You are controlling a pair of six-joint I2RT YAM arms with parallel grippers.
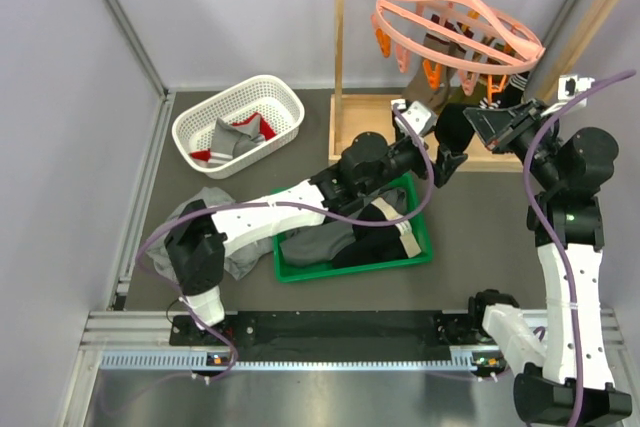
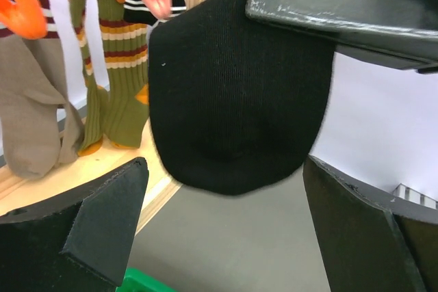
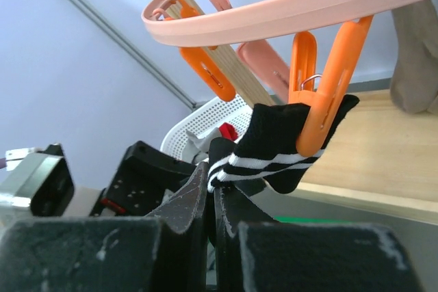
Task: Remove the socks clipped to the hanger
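The pink round hanger (image 1: 455,22) hangs from the wooden rack at the top right, with several socks clipped under it. My right gripper (image 1: 472,130) is shut on a black sock with white stripes (image 3: 274,135); its closed tips (image 3: 212,182) pinch the sock just below the orange clip (image 3: 328,94) that still holds the cuff. My left gripper (image 1: 440,160) is open, and the black sock's rounded toe (image 2: 239,100) hangs just above the gap between its fingers (image 2: 224,189). A tan-brown sock (image 2: 27,114) and an olive striped sock (image 2: 123,66) hang clipped to the left.
A white basket (image 1: 285,92) at the back left holds red and grey socks. A green tray (image 1: 350,268) with dark garments lies under my left arm. A grey garment (image 1: 200,212) lies on the table. The rack's wooden post (image 1: 340,47) and base (image 1: 365,117) stand close by.
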